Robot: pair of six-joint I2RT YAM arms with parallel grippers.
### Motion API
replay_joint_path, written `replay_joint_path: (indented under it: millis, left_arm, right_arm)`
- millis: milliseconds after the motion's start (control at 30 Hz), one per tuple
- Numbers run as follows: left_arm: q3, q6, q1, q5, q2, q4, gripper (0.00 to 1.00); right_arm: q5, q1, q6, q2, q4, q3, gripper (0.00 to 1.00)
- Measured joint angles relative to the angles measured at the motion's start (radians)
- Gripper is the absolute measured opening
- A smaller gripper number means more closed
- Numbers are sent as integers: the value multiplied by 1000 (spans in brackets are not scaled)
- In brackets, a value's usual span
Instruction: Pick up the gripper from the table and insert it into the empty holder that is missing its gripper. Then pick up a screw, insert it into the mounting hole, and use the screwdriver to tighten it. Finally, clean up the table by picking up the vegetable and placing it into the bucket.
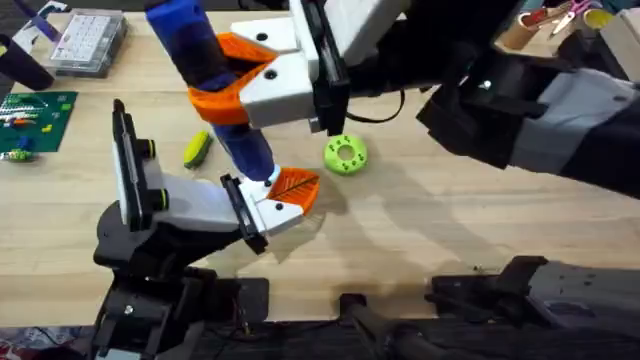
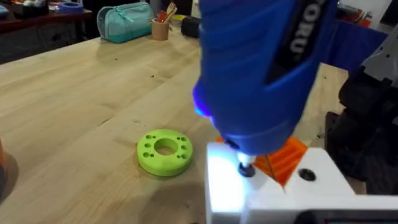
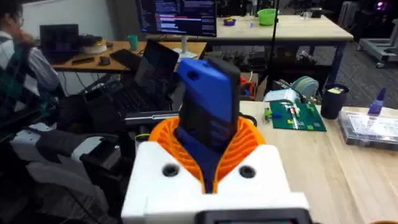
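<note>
Right gripper [image 1: 226, 76], in the upper middle of the overhead frame: closed on the screwdriver [image 1: 240, 140], one orange pad on each side of the blue body. Seen from the right wrist, same grip [image 3: 208, 152], with the screwdriver [image 3: 208, 106] standing up between the pads.

Slants down from the upper left towards the centre of the overhead frame, bit end lowest. Meets the holder [image 1: 190, 200] at its white front block, just left of centre. In the left wrist view, comes in from the top as a big blue barrel [image 2: 261, 68], the metal bit pressed onto the white block at the lower middle, right beside the orange ribbed gripper finger [image 2: 286, 158]. From above, sits seated at the holder's front end [image 1: 297, 185].

Left gripper [image 1: 283, 200]: fingers together.

Vegetable [image 1: 197, 148] lying on the table [image 1: 450, 230] left of centre, just left of the screwdriver and apart from it. Lime-green ring [image 1: 346, 155] flat on the wood right of the bit, also at lower left of the left wrist view [image 2: 164, 151]. Bucket [image 1: 517, 35] at the upper left of centre, hidden under the right gripper.
</note>
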Motion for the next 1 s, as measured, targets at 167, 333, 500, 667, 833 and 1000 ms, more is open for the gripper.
replay_joint_path:
  millis: [167, 333, 500, 667, 833, 1000]
  left_arm:
    - [0, 0, 0, 1, 0, 0, 18]
    - [0, -14, 0, 3, 0, 0, 18]
    - [0, -14, -1, 5, 1, -1, 18]
    - [0, -10, 0, -2, 0, 2, 18]
    - [0, -6, 0, -3, 0, 2, 18]
    - [0, -3, 0, -4, 0, 2, 18]
  right_arm:
    - [4, -1, 0, -1, -3, -2, 50]
    - [4, -2, 0, -5, 5, -14, 50]
    - [7, -2, 0, -7, 24, -25, 50]
    - [1, -1, 26, -4, 146, -51, 52]
    - [15, -4, 96, 8, 329, -50, 50]
    - [10, -11, 111, 10, 221, 88, 52]
